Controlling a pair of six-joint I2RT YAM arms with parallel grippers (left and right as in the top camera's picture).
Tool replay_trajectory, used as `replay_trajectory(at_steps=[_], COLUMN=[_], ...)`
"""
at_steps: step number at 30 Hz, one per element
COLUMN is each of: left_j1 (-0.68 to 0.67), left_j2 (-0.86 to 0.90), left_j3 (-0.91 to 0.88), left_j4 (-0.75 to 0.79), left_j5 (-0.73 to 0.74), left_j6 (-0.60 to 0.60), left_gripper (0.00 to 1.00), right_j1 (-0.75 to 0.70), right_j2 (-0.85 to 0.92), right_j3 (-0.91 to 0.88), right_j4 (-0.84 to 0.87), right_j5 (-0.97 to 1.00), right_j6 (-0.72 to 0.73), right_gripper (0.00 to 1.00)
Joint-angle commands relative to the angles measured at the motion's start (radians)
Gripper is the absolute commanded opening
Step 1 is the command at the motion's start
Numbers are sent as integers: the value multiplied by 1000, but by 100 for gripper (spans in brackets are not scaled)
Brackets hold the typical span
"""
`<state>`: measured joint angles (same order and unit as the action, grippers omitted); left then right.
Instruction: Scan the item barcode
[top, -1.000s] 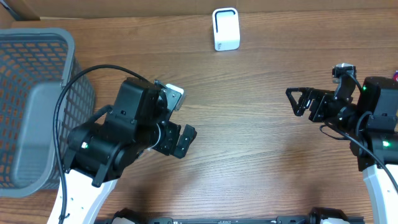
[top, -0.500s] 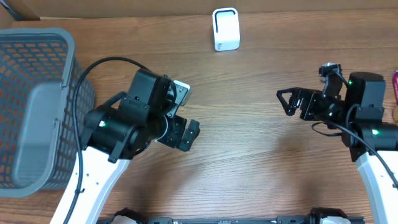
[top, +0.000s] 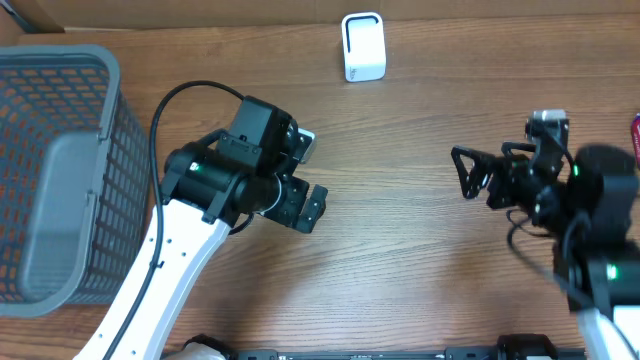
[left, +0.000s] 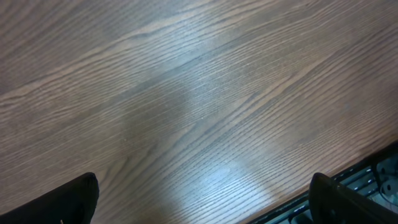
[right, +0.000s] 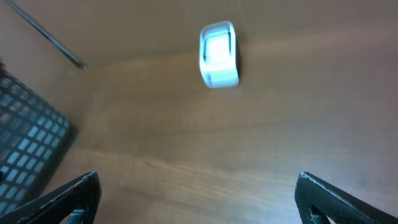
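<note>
Left pincer (top: 308, 200) farther right, open.

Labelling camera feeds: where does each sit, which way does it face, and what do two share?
Overhead: above the table, looking straight down; shows basket, white scanner, left gripper, right gripper.
Left wrist: on the left arm, facing bare wood; fingertips in the lower corners.
Right wrist: on the right arm, facing the scanner; fingertips likewise.
Shared: overhead and right wrist both show scanner and basket.

White scanner (top: 363, 46) — grey mesh basket (top: 60, 90) — brown wood-grain table (top: 400, 250).
</note>
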<state>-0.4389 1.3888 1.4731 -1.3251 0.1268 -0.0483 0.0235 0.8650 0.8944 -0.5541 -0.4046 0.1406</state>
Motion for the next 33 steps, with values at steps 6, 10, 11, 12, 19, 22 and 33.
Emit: replay_trajectory(at_steps=[6, 10, 11, 12, 19, 22, 33], left_j1=[-7, -7, -7, -7, -7, -7, -7], left_j2=[47, 56, 57, 57, 57, 57, 57], left_j3=[1, 1, 1, 2, 2, 1, 1], left_j4=[-2, -2, -2, -2, -2, -2, -2], left_j5=[-7, -7, -7, -7, -7, -7, -7], left_j6=[19, 19, 19, 19, 19, 19, 19], left_gripper=[100, 100, 100, 99, 100, 100, 99], right_j1=[60, 60, 60, 60, 60, 60, 24], right_j2=[-307, -425, -457, -497, -661, -707, -840], right_j3=[-298, -469, -510, -553, -734, -785, -887], right_j4=[231, 393, 417, 437, 531, 546, 583], right_j5=[159, 161, 161, 169, 251, 254, 255], right_j6=[-15, -15, -15, -15, -19, -33, -63], right_gripper=[100, 100, 100, 100, 100, 100, 100])
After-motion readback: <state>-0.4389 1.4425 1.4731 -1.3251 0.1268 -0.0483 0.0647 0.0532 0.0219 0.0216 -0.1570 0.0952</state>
